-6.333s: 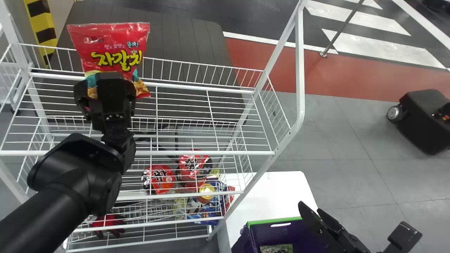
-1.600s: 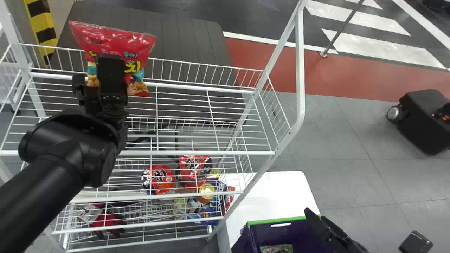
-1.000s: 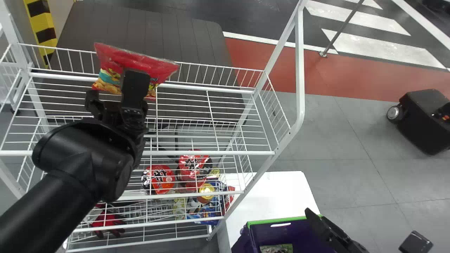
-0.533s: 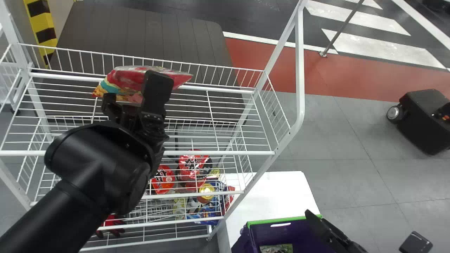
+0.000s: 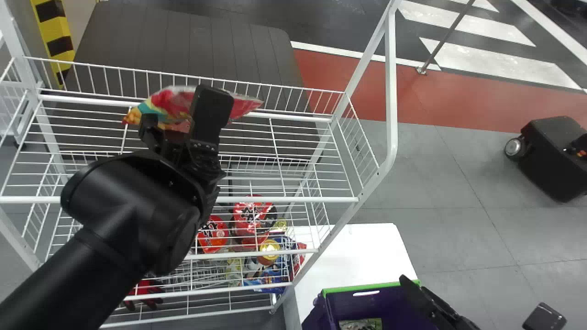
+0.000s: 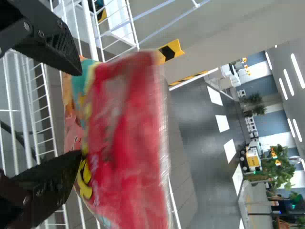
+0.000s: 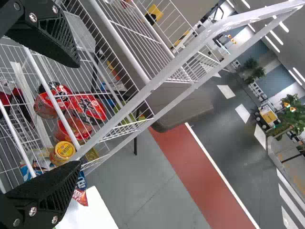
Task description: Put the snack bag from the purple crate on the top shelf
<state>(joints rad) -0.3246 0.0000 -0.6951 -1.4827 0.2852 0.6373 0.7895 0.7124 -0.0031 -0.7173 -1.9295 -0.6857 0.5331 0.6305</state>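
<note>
Red tubs (image 5: 252,215) low down, a black wheeled case (image 5: 552,158) off to your right.
Near the tubs you can spot a yellow-lidded jar (image 5: 269,247) and blue packets (image 5: 274,277); at your far left is a yellow-and-black striped post (image 5: 56,32).

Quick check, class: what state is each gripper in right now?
Left gripper: holding the snack bag.
Right gripper: open, nothing held.

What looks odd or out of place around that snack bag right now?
The red snack bag at the left end effector looks askew: it's tipped well over, nearly edge-on in the head view, instead of upright. I can't tell whether it rests on the top shelf. I see no spill.
</note>
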